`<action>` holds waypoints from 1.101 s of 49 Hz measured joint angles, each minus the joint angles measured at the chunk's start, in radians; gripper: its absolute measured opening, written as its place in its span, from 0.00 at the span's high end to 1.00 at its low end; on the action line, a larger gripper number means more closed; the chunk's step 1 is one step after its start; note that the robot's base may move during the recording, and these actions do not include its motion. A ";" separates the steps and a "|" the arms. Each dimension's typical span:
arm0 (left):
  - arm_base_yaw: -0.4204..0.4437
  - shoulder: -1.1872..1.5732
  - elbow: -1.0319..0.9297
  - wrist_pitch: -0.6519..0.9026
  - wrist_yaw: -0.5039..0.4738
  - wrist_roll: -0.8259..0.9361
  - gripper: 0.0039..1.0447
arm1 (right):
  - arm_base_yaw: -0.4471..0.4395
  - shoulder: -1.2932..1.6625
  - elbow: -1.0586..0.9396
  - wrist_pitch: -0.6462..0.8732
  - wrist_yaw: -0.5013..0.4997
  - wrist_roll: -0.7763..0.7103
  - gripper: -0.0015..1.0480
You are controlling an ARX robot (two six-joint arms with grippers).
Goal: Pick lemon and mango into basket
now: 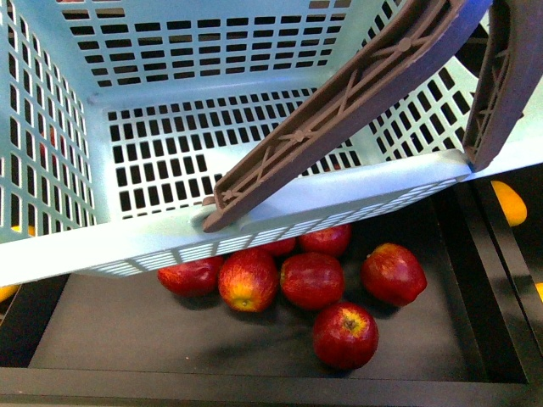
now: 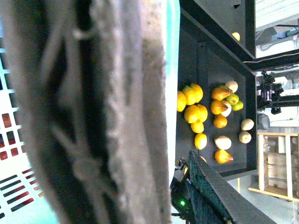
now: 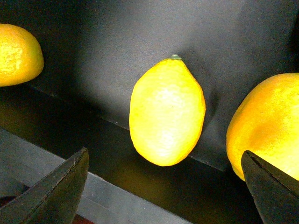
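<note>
The right tool [image 3: 163, 177] is spread wide. Its two dark fingers [image 3: 56, 189] stand far apart at the near edge of the right wrist view and touch nothing. The lemon [image 3: 167, 112] sits beyond the gap between them, free of both. It rests on a dark shelf [image 3: 117, 37] against a low ledge, with its small green stem end pointing away from the tool. A larger orange-yellow fruit [image 3: 268, 126] lies just beside it, and another yellow fruit [image 3: 16, 53] lies further off on the other side. Which of these, if any, is the mango cannot be told.

In the front view the basket [image 1: 339, 197] fills the upper part of the frame, its brown handle [image 1: 339, 106] swung across the opening. Red apples [image 1: 312, 280] lie in a black tray [image 1: 127, 331] below its near rim.

The left wrist view is mostly filled by the blurred handle [image 2: 107, 112], very close. Whether the left tool is clamped on it cannot be told.
</note>
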 joint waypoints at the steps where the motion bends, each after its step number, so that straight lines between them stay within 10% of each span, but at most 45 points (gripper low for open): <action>1: 0.000 0.000 0.000 0.000 0.000 0.000 0.72 | 0.000 0.002 0.002 -0.002 0.000 0.004 0.08; 54: 0.000 0.000 0.000 0.000 0.002 0.000 0.72 | 0.011 0.159 0.172 -0.081 0.029 0.047 0.08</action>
